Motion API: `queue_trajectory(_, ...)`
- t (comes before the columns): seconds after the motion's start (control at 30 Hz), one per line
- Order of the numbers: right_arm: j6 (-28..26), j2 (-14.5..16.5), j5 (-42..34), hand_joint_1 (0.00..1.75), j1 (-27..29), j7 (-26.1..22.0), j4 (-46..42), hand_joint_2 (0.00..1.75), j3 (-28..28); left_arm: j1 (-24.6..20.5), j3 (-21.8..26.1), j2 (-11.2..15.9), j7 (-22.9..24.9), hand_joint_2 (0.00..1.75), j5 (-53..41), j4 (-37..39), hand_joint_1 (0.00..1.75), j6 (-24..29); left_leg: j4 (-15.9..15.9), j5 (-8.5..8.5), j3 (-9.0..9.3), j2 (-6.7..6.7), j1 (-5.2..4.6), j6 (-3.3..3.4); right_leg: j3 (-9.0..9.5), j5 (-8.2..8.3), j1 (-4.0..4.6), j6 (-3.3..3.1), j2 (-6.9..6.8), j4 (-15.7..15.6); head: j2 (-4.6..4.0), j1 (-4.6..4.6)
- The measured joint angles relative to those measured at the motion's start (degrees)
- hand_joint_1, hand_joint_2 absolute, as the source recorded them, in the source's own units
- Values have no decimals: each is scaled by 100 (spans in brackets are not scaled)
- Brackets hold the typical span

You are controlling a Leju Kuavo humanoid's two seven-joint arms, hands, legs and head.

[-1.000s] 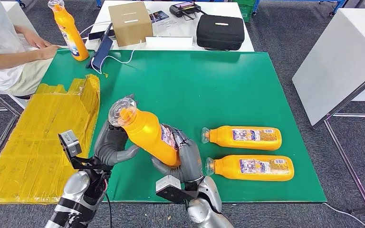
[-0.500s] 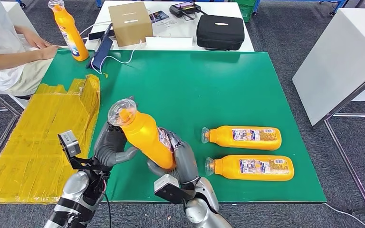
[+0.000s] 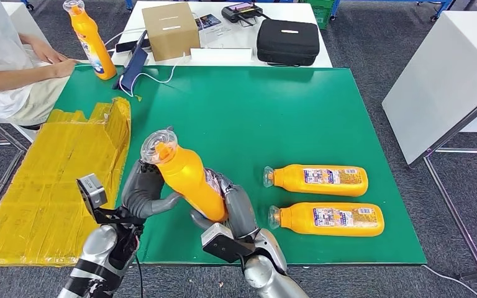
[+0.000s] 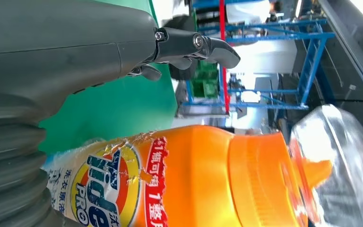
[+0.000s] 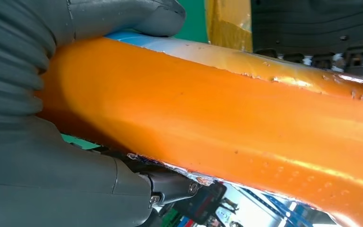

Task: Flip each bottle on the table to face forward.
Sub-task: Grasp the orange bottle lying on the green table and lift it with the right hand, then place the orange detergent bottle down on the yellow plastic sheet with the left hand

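Observation:
An orange detergent bottle point(image 3: 189, 180) with a clear cap point(image 3: 159, 148) is held tilted above the green table's point(image 3: 273, 112) front edge, cap up and to the left. My right hand point(image 3: 233, 208) grips its lower body; in the right wrist view the thumb and fingers wrap the bottle point(image 5: 217, 118). My left hand point(image 3: 143, 189) is open beside the neck side. In the left wrist view its fingers point(image 4: 203, 45) stand apart from the labelled bottle point(image 4: 194, 179). Two more orange bottles point(image 3: 320, 179) point(image 3: 329, 218) lie on their sides to the right, caps pointing left.
A fourth orange bottle point(image 3: 91, 40) stands upright at the table's back left by a seated person's arm point(image 3: 31, 71). Crumpled yellow sheeting point(image 3: 56, 180) covers the left side. A cardboard box point(image 3: 169, 28) and black case point(image 3: 287, 41) sit behind; a white table point(image 3: 447, 74) stands at the right.
My right hand has shifted slightly left with the bottle, bringing it a little closer to my left hand. The lying bottles have not moved.

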Motion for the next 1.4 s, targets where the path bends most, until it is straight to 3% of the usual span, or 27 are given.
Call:
queue_trajectory(0.17,72,-17,137,175,-9,38,113,175,36,63,-288,-16,-68,175,-431,-109,0,142,0,0,-2,-3,0,0,0,0,0,0,-1,0,0,2)
queue_trajectory(0.57,16,-21,306,175,-28,78,286,175,70,65,-631,-33,-48,175,-495,-115,0,210,0,0,-2,-2,0,0,-1,0,0,0,0,0,0,0)
queue_trajectory(0.7,-41,-36,356,175,-33,81,322,175,70,73,-712,-33,-49,175,-509,-115,175,209,0,-1,-2,-2,0,0,-1,0,0,0,0,0,0,1)
queue_trajectory(1.3,-99,-37,395,175,-38,81,363,175,68,79,-725,-34,-35,175,-376,-103,175,234,0,0,-2,-1,0,0,-3,0,0,0,0,0,0,-1)
queue_trajectory(1.33,-101,-37,388,148,-37,81,361,175,68,78,-724,-34,-32,175,-367,-100,175,244,0,0,-2,-1,0,0,-3,0,0,0,0,0,0,0)
queue_trajectory(1.4,-90,-37,314,61,-34,64,340,175,64,75,-722,-38,-36,175,-375,-96,175,327,0,0,-1,-1,0,0,-3,0,0,0,0,0,0,0)
